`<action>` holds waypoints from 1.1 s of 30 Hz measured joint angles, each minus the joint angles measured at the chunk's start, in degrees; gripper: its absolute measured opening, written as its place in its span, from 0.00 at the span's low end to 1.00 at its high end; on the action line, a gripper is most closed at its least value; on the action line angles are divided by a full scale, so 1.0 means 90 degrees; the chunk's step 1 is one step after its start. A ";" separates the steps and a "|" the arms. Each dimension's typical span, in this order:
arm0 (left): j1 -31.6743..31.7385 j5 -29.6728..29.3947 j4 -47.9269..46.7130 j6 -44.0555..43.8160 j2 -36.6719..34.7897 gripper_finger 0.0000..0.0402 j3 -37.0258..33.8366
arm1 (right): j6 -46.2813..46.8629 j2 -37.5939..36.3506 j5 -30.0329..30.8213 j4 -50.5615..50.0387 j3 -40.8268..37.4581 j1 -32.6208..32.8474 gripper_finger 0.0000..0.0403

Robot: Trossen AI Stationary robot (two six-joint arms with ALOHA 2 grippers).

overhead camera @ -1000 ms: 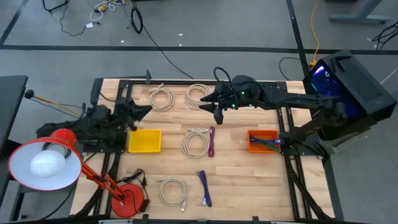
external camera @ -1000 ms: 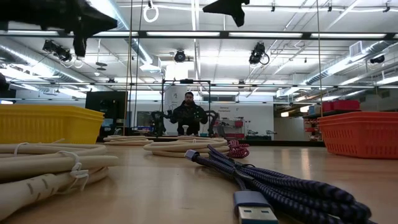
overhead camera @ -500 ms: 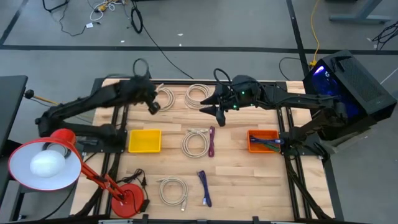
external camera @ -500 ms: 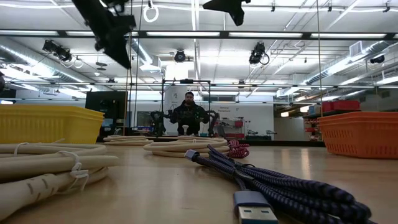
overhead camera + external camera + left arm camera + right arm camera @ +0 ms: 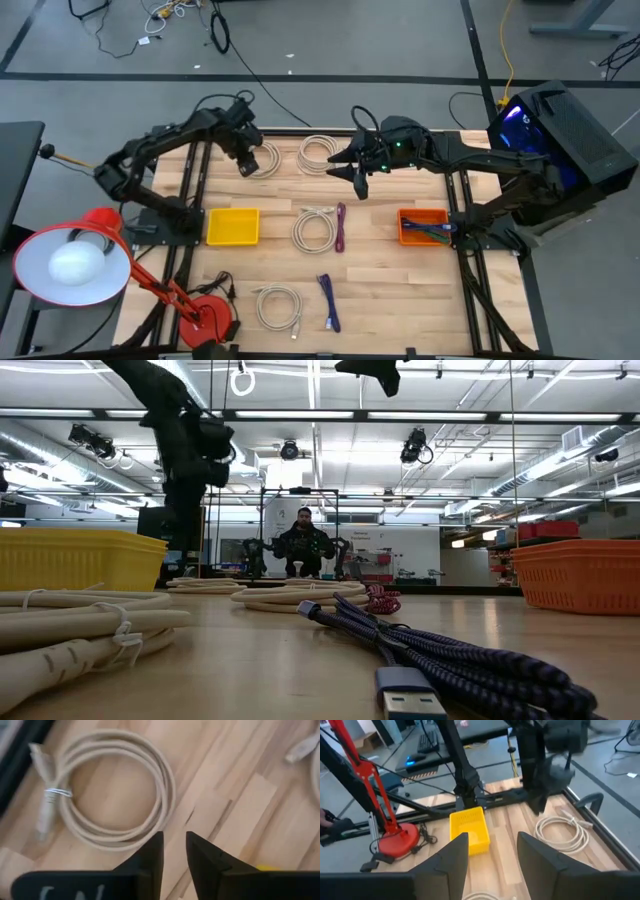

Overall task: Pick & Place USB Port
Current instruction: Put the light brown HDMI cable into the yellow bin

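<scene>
Several coiled USB cables lie flat on the wooden table. Two beige coils lie at the far side, one (image 5: 262, 158) on the left and one (image 5: 318, 152) to its right. A third beige coil (image 5: 315, 228) lies mid-table beside a purple cable (image 5: 341, 228). A fourth beige coil (image 5: 278, 306) and a blue cable (image 5: 328, 300) lie near the front. My left gripper (image 5: 247, 165) hangs above the far-left coil (image 5: 110, 790), pointing down, with its fingers (image 5: 174, 847) close together and empty. My right gripper (image 5: 358, 180) is open and empty (image 5: 492, 850), high above the table just right of the second far coil.
A yellow bin (image 5: 232, 226) stands mid-left. An orange bin (image 5: 423, 226) with cables in it stands mid-right. A red desk lamp (image 5: 75, 262) stands at the near left corner. The arms' dark frames run along both table sides. A person (image 5: 303, 542) sits beyond the far edge.
My left arm has come down from its high place over the table's left side. It has swung toward the far edge and tipped its gripper down over the far-left beige coil. My right gripper has shifted slightly toward the table's right edge.
</scene>
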 joint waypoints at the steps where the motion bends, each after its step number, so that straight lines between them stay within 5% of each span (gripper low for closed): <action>1: -0.0001 0.0028 -0.0002 0.0033 0.0109 0.26 0.0000 | 0.0007 -0.0011 0.0007 -0.0031 0.0000 0.0000 0.42; 11: -0.0074 -0.0185 0.0151 0.0435 0.0961 0.42 0.0000 | 0.0230 -0.0026 0.0211 0.0043 0.0000 0.0012 0.42; 33: -0.0218 -0.0048 0.0933 0.0758 0.2125 0.42 0.0000 | 0.0682 -0.0024 0.0228 0.0164 0.0000 0.0034 0.42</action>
